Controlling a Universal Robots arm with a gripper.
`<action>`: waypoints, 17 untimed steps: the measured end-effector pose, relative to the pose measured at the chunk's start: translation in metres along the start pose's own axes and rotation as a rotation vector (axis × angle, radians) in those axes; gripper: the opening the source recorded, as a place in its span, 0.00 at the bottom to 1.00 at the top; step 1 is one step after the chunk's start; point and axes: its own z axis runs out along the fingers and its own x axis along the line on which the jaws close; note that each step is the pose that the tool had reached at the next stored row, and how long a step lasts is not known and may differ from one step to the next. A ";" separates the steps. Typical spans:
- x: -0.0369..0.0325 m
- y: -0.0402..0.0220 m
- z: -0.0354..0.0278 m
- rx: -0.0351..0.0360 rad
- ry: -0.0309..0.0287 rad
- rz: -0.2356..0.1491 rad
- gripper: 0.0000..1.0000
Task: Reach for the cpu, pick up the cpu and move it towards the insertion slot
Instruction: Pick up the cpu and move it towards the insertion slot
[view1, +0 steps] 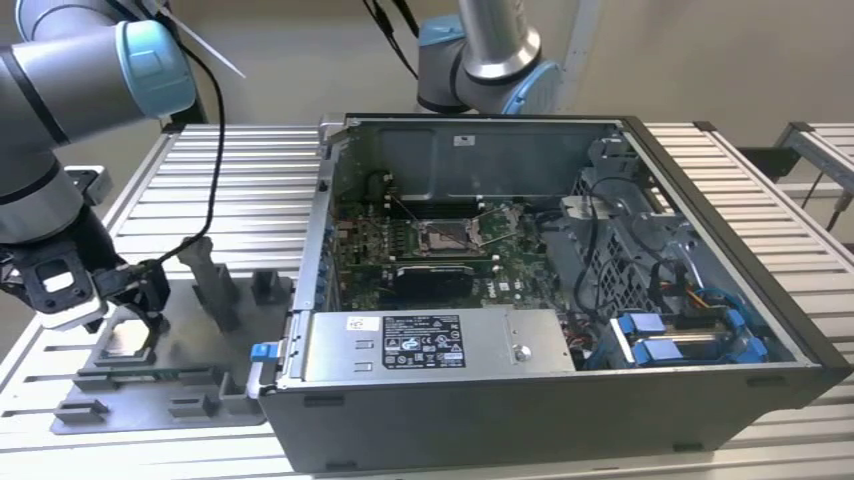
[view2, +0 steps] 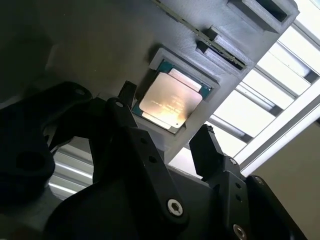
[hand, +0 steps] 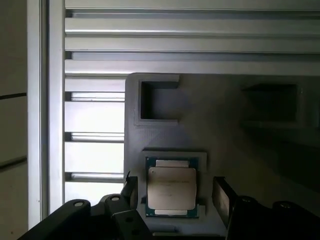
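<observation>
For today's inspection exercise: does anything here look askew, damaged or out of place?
Nothing stands out. The cpu lies flat and square in the recess of the grey fixture, and the open pincer has a finger on either side of it.

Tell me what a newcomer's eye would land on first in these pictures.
The big open computer case dominates the exterior view, its motherboard bare with the silver-framed insertion slot near the middle. To the exterior view's left of it, the end effector hangs low over a grey fixture plate. In both wrist views its open fingers stand on either side of the shiny cpu seated in that plate.
</observation>
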 end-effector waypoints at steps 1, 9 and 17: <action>0.0000 -0.0001 0.0010 0.0000 0.0001 0.000 1.00; 0.0002 -0.0003 0.0068 0.0000 0.0000 0.000 1.00; 0.0006 -0.0014 0.0113 0.0002 0.0000 0.000 1.00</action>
